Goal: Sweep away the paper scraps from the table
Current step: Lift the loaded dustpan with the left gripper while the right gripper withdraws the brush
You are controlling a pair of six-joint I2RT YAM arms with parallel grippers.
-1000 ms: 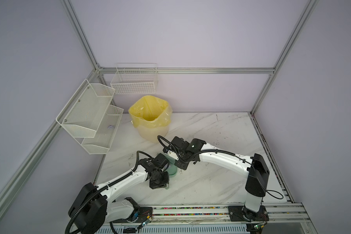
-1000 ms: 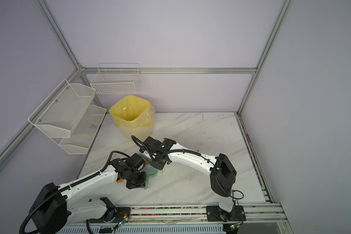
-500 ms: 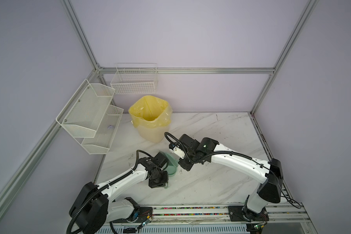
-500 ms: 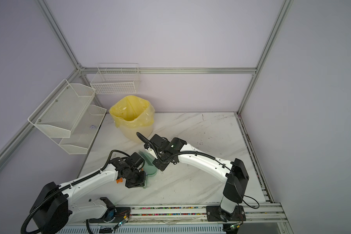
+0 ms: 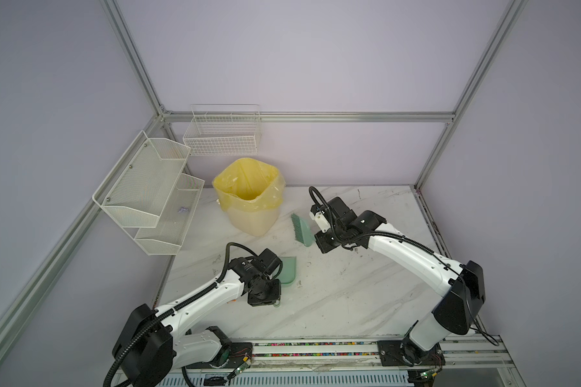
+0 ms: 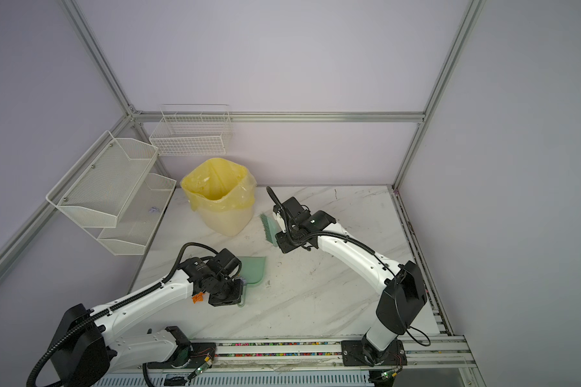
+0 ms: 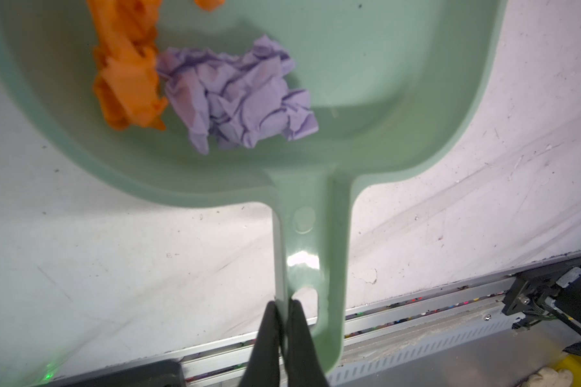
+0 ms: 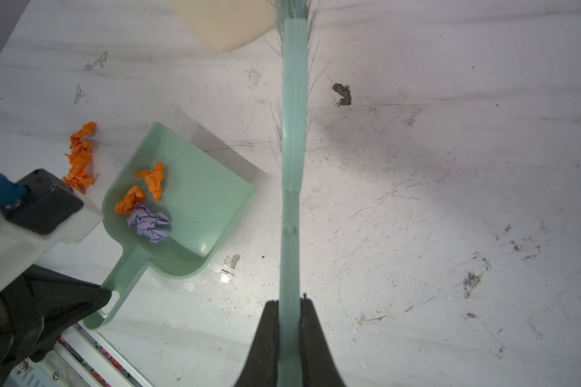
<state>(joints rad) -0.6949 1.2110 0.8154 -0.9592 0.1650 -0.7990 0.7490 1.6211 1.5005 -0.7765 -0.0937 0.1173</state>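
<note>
- Scrap of orange paper [image 8: 79, 157] lies on the bench [image 8: 416, 201], just outside the dustpan [image 8: 198, 201].
- Left gripper [image 7: 284, 301] is clamped on the dustpan handle; paper scraps [image 8: 148, 224], orange and lavender, sit inside.
- Right gripper [image 8: 289, 303] is clamped on the green hand brush [image 8: 294, 134].

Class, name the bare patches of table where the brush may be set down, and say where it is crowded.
Bare: the back right corner of the table, between back wall, right rail and right arm; also the front middle, between dustpan and front rail. Crowded: around bin, brush, dustpan and scraps.
</note>
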